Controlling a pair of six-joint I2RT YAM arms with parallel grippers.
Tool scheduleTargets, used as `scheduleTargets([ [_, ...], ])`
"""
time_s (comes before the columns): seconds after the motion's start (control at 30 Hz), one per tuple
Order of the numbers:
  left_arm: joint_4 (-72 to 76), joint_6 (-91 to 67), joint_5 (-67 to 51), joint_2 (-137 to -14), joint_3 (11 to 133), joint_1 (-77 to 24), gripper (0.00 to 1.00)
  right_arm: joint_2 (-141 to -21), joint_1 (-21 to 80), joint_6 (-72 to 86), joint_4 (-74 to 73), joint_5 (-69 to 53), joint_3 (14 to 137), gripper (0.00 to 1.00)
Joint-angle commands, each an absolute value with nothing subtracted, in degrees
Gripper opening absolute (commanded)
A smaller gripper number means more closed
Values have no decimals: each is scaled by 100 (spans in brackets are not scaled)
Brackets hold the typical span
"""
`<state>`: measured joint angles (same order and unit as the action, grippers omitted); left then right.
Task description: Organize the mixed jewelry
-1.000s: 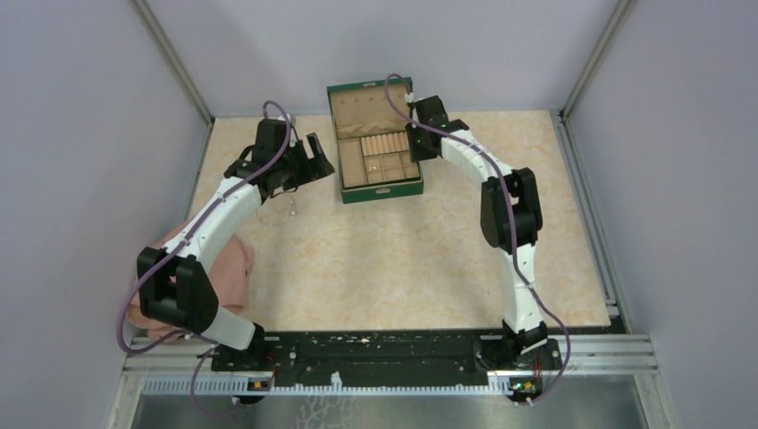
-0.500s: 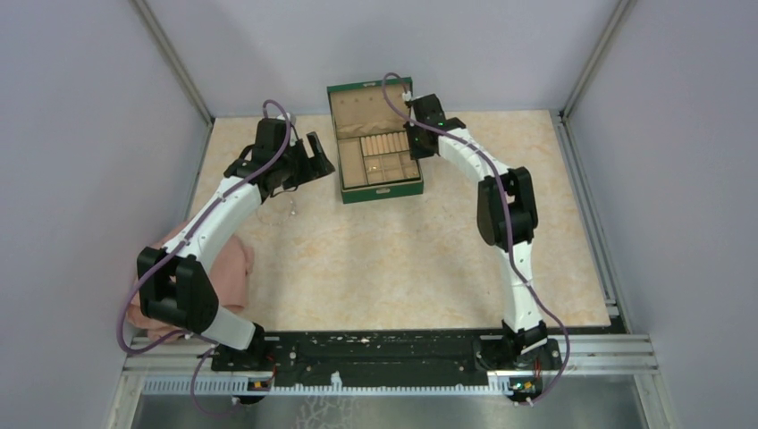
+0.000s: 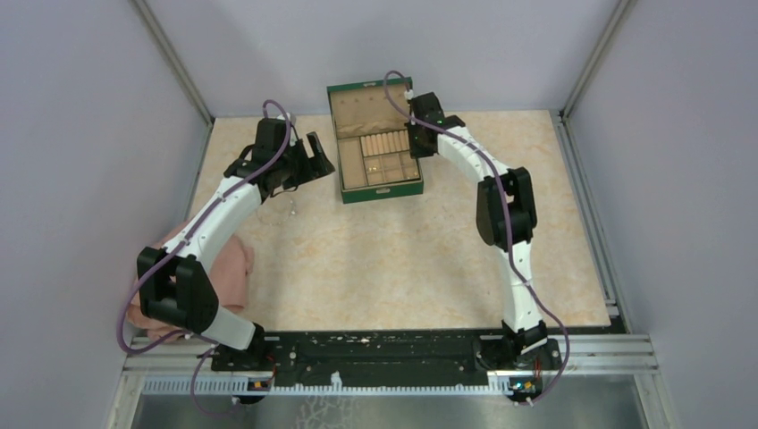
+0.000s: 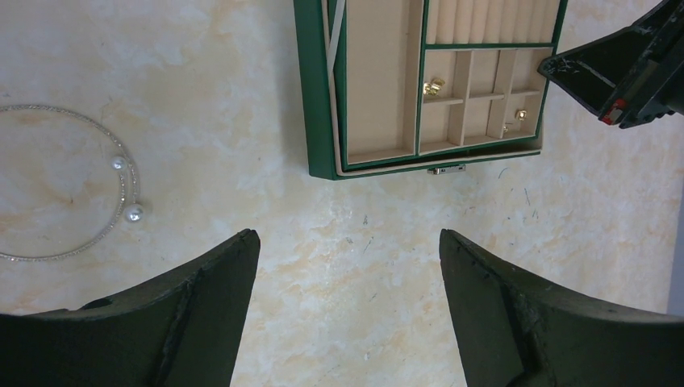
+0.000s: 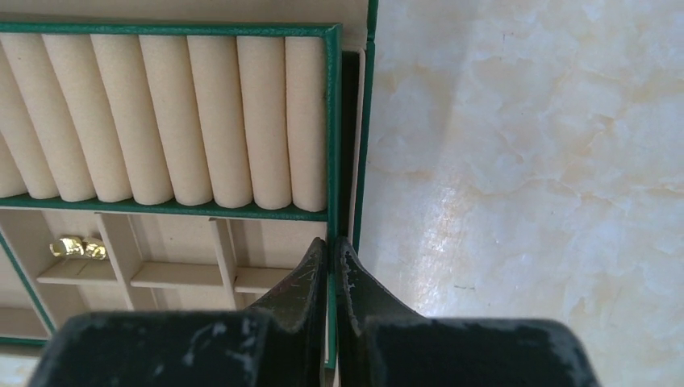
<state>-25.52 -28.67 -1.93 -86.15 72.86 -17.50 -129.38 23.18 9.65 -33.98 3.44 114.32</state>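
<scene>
Table [image 3: 402, 259] carrying green box [image 3: 383, 190], lid open. Left hand [image 4: 348, 238] spread wide, empty, above table near box front. Right hand [image 5: 331, 246] pinched nearly shut at box's right wall. Wiry pearl-tipped loop [image 4: 125, 192] lying on table, left of box; gold pieces [image 4: 434, 87] in small compartments.

Overhead and wrist cameras share the green box [image 3: 383, 191].

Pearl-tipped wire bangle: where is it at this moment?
In the left wrist view, the pearl-tipped wire bangle lies on the table at far left, apart from the green box to its right, beyond the open left tool.
</scene>
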Motion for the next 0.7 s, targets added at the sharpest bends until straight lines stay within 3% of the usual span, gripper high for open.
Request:
scheduleTargets([
  [0.0, -2495, -2866, -199, -8635, 7391, -1740, 88, -12721, 2395, 1178, -3792, 439, 12164, 0],
  [0.33, -2509, -2883, -217, -8589, 7311, -1736, 88, -13267, 2381, 1435, -5242, 47, 13503, 0],
  [0.67, -2520, -2889, -220, -8466, 7183, -1740, 88, -13421, 2365, 1485, -5606, -285, 13359, 0],
])
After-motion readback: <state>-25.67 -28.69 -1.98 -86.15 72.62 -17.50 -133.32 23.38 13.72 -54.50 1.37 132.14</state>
